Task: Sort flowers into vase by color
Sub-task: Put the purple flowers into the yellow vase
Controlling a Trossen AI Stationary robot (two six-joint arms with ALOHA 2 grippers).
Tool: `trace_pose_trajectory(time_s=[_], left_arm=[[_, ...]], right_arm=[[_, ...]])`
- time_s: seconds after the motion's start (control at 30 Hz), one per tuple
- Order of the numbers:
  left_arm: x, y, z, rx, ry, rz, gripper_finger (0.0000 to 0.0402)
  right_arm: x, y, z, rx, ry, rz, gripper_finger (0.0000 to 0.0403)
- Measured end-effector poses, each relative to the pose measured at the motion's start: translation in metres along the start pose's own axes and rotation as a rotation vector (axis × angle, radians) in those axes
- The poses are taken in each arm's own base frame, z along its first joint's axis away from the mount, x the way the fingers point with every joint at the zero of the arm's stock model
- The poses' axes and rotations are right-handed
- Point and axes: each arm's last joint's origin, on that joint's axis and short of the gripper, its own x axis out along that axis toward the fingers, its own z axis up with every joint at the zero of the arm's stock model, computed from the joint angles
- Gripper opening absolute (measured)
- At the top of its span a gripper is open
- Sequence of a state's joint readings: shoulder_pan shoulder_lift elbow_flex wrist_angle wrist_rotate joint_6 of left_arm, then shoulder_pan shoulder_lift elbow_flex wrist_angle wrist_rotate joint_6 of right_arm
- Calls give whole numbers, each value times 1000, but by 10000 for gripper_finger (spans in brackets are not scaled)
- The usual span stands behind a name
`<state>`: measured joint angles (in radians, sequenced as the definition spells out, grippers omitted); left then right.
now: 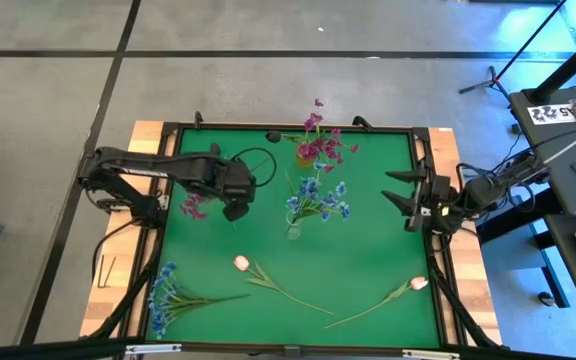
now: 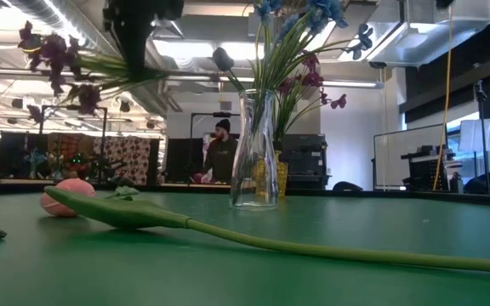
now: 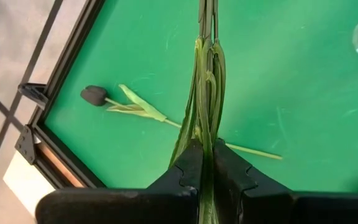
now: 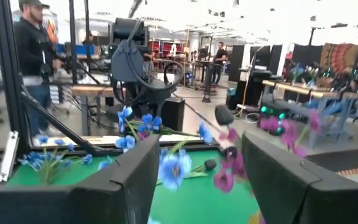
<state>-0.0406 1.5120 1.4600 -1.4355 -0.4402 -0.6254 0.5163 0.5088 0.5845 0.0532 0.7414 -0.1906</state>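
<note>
The left gripper (image 1: 236,208) is clamped tight on the green stems of a magenta-purple artificial flower spray (image 1: 194,206), held above the green table mat (image 1: 368,250) to the left of the vases; in the left wrist view the stems (image 3: 205,93) run straight out from between the closed fingers (image 3: 188,171). The right gripper (image 1: 400,198) is moving at the mat's right edge with its fingers spread wide and nothing between them. A clear glass vase (image 2: 254,153) near the mat's centre holds blue-blossom sprays (image 1: 318,198). Behind it, a yellow vase (image 2: 276,177) holds more magenta-purple sprays (image 1: 320,143). Lying on the mat are a blue spray (image 1: 173,295) at the front left, two white-pink tulips (image 1: 241,262) (image 1: 419,283) along the front, and a dark-budded stem (image 3: 94,95) near the rear edge.
</note>
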Motion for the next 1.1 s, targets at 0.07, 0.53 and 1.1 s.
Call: trace_pose_trajectory(time_s=[0.07,0.53,1.1], left_arm=[[-7,2,1,-3,0,-11,16],[-70,17,9,-18,-103,-139,16],[-125,-1,16,-118,-268,-589,16]], right_arm=[[9,6,11,-68,14,-14,227],[73,54,63,-400,80,-34,227],[121,77,44,-673,144,14,227]])
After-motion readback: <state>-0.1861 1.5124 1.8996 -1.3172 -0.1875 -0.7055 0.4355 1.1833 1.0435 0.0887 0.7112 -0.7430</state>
